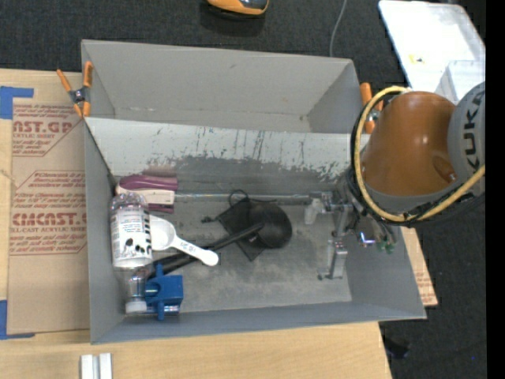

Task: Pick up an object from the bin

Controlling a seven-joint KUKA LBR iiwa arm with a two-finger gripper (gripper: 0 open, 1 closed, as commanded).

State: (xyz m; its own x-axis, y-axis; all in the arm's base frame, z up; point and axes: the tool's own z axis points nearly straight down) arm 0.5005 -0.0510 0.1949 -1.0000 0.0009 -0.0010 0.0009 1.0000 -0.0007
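Camera view is showing the gripper [338, 239] hanging low over the bare grey floor at the right side of the bin [237, 85], under the arm's orange cover [406, 144]. I cannot tell whether it is spread or closed. Nearest to it, a black scoop [256, 226] is lying mid-floor to its left, apart from it. Farther left, a white spoon [180, 245], a clear bottle [130, 235], a blue plastic piece [166, 290] and a maroon stapler-like thing [148, 188] are crowding the left wall.

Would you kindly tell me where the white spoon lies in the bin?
The white spoon lies at the camera view's left on the bin floor, its bowl against the clear bottle and its handle reaching toward the black scoop.
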